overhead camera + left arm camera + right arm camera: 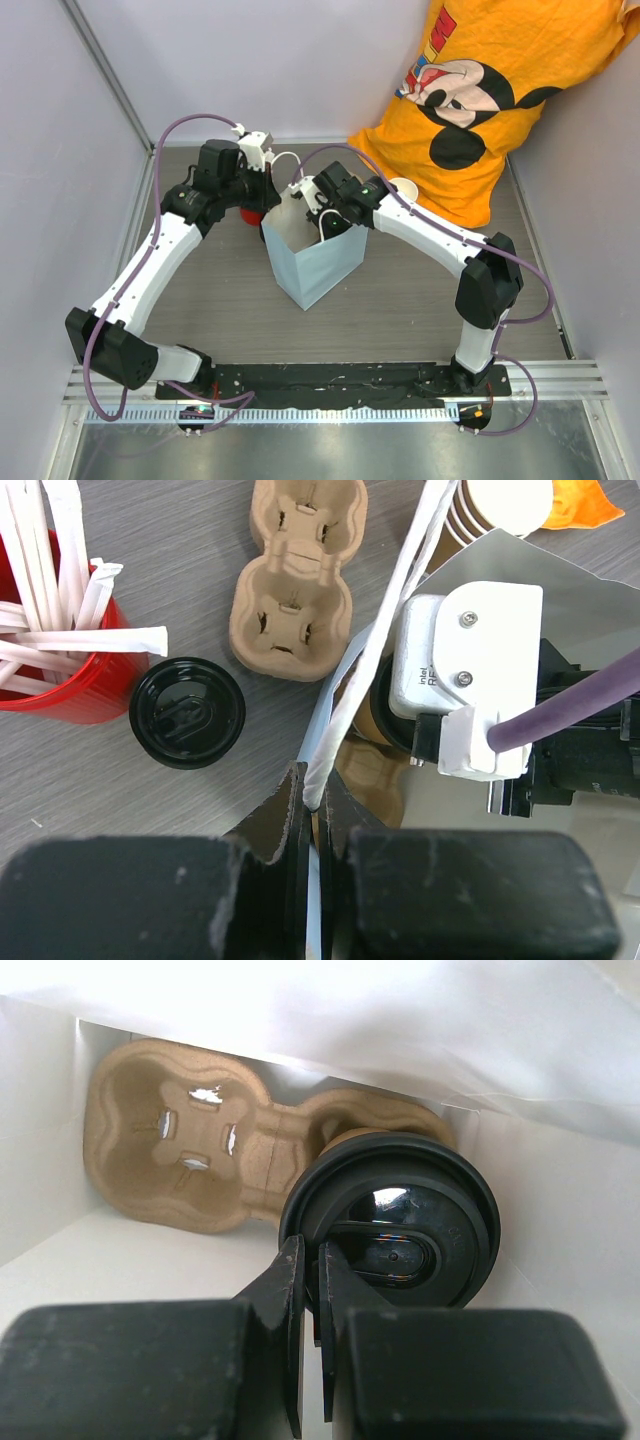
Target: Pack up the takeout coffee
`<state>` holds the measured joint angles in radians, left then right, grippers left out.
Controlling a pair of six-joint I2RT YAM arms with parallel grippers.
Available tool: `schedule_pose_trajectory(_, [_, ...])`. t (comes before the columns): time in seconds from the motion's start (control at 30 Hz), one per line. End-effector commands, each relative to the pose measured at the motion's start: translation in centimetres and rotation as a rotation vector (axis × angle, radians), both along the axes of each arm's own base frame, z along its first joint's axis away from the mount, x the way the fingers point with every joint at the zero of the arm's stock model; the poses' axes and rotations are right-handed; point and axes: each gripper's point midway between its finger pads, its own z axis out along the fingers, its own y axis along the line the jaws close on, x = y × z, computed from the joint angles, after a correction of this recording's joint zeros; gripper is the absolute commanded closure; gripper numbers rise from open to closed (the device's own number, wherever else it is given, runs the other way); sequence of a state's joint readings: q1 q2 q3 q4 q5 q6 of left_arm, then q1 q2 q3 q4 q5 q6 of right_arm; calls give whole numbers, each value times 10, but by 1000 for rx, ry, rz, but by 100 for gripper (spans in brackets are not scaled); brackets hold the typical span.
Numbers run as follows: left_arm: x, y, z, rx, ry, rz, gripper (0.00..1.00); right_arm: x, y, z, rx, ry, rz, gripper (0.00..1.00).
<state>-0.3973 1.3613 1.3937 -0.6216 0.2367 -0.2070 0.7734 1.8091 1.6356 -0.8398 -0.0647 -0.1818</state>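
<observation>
Inside the bag (320, 270), my right gripper (312, 1260) pinches the takeout coffee (410, 1230); my left gripper (312, 802) clamps the bag's handle (392, 605).

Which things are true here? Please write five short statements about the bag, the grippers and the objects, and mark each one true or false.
1. The paper bag lies flat on its side. False: it stands upright with its mouth open.
2. The left gripper is closed on the bag's white handle. True.
3. A loose black lid lies on the table beside the red cup. True.
4. The right gripper hovers outside the bag with open jaws. False: it is inside the bag, closed on the lid rim of the takeout coffee.
5. Only one pulp carrier is in view. False: a first carrier lies on the table, a second carrier inside the bag.
</observation>
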Motion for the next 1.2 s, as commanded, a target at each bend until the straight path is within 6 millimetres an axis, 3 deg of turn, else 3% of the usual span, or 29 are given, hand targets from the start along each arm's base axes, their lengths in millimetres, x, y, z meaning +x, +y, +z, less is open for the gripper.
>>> schedule_pose_trajectory(0.0, [-5,0,10,-20,-29,-13,99,7,2,12,22,-62,1,99])
schedule_pose_trajectory(1.17, [-5,0,12,-19,-31,-12,99,7,-2,0,-2,-58,-8,99])
